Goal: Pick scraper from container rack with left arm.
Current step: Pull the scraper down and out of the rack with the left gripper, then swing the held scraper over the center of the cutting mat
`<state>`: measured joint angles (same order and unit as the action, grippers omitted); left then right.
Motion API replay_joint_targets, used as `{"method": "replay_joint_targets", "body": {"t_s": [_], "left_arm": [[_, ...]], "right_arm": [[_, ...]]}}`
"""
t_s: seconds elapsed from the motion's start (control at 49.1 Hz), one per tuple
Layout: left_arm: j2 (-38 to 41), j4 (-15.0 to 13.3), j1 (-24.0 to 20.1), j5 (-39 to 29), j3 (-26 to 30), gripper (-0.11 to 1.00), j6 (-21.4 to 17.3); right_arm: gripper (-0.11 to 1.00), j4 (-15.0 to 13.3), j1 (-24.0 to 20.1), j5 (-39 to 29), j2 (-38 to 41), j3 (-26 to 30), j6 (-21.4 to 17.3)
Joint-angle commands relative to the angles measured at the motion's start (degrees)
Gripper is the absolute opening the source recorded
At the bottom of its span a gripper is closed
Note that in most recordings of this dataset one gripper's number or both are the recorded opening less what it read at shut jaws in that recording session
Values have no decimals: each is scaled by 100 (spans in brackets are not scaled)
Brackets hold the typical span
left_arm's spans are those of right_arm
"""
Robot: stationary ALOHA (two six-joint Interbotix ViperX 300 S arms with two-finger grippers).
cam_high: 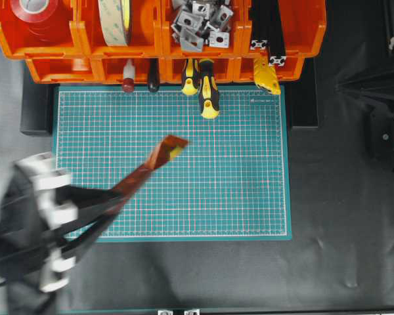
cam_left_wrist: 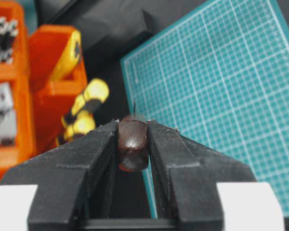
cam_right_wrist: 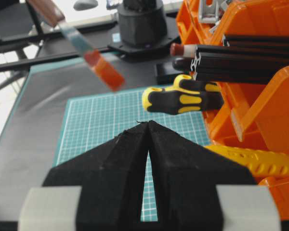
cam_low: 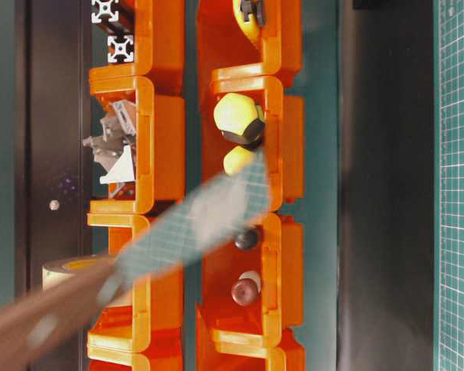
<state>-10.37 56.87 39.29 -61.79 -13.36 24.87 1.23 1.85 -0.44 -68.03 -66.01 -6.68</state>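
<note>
Gripping the scraper (cam_left_wrist: 133, 144), the left gripper (cam_left_wrist: 133, 126) shows its handle clamped; overhead blurs it.

Beyond the right gripper's fingertips, a dark tabletop (cam_right_wrist: 33, 125) runs under the green cutting mat (cam_right_wrist: 106, 120) to a bright, washed-out window area (cam_right_wrist: 86, 12), with a chair base (cam_right_wrist: 2, 79) at far left.

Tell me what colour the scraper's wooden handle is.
Dark reddish-brown, seen best in the left wrist view, where the slim wooden-handled scraper sits clamped in the left gripper.
</note>
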Motion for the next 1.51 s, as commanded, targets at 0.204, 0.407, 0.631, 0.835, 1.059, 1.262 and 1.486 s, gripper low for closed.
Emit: {"method": "replay_joint_targets", "body": {"t_s": [0.204, 0.407, 0.631, 0.835, 1.059, 1.262, 1.486], "left_arm": [[158, 35, -1020, 923, -360, 21, -563], [246, 35, -1354, 1749, -826, 21, -624], [475, 35, -1547, 2145, -888, 21, -668], [712, 35, -1635, 2382, -773, 21, -1011], [844, 35, -1652, 2514, -800, 21, -1274], [870, 26, -1652, 2663, -800, 21, -1248], [888, 26, -1652, 2584, -800, 21, -1257]], "right_arm": [[-1, 44, 9, 9, 35, 193, -308], [-1, 26, 26, -53, 79, 176, -352], [-1, 35, 70, -53, 70, 176, -352], [-1, 26, 88, -53, 70, 176, -352], [-1, 26, 88, -53, 70, 176, -352], [-1, 26, 88, -62, 70, 176, -360], [-1, 26, 88, -62, 53, 185, -360]]}}
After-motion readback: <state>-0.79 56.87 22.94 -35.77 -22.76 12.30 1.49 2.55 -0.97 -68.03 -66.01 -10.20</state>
